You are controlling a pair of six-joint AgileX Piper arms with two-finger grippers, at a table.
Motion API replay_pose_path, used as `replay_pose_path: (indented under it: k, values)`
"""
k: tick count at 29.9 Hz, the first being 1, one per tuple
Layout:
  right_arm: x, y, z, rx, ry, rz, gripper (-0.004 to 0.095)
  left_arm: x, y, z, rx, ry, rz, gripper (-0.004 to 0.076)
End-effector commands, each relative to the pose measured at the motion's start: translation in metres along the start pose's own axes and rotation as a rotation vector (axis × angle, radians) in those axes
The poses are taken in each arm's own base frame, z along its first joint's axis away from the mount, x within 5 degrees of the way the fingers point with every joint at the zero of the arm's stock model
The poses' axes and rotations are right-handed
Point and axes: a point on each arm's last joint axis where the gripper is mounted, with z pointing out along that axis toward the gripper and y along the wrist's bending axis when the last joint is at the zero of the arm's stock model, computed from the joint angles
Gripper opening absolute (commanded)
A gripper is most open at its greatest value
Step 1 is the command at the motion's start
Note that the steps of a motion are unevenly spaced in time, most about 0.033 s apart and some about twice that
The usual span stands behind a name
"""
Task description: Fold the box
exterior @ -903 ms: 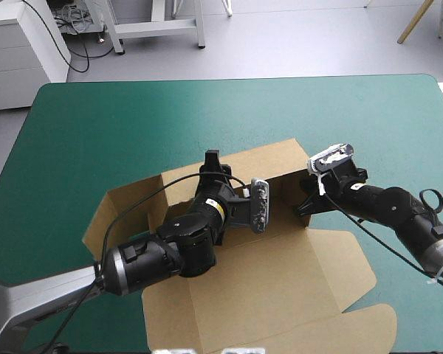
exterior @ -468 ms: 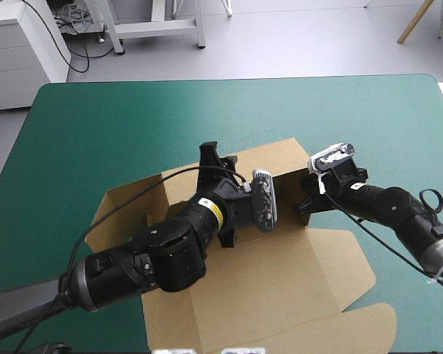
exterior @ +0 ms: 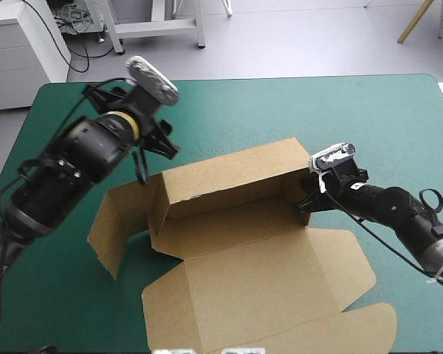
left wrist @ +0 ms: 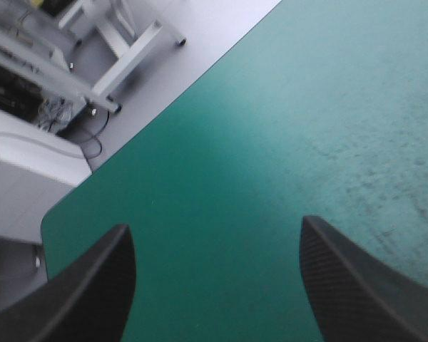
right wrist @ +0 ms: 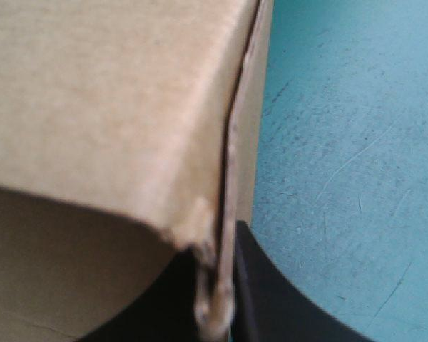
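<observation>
Box point(exterior: 229, 214) sits at the table point(exterior: 280, 110) middle, back wall upright. Your left gripper point(left wrist: 215, 224) has just lifted out toward the far-left corner, fingers spread (nothing held). The right gripper point(right wrist: 217, 285) pinches the box's right end wall, so that wall likely tucks next.

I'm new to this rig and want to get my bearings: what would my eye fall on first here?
The brown box sits at the table's middle, half formed: its far wall stands upright while the lid lies flat toward the near edge. The right gripper is shut on the box's right end, and the left gripper hovers open above the teal-green cover near the far left corner, apart from the box.
</observation>
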Motion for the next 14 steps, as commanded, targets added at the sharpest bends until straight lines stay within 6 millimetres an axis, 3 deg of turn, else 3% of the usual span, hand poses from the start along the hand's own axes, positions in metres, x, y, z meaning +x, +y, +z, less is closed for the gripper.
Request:
replay_pose_path:
  k: [1, 4, 8, 10, 14]
  values:
    - [-0.014, 0.000, -0.011, 0.017, -0.074, 0.034, -0.0019, 0.011, 0.054, -0.017, -0.086, -0.017, -0.146, 0.0472]
    - [-0.014, 0.000, -0.011, 0.020, -0.071, 0.027, -0.0019, 0.036, 0.091, -0.014, -0.161, 0.065, -0.266, 0.0472]
    - [-0.016, -0.002, -0.012, 0.035, -0.071, 0.042, -0.0019, 0.073, 0.124, -0.008, -0.188, 0.141, -0.424, 0.0472]
    - [-0.018, -0.003, -0.013, 0.047, -0.071, 0.042, -0.0019, 0.096, 0.133, 0.000, -0.187, 0.184, -0.500, 0.0472]
    - [-0.023, -0.005, -0.015, 0.075, -0.065, 0.069, -0.0019, 0.140, 0.129, 0.025, -0.129, 0.261, -0.628, 0.0455]
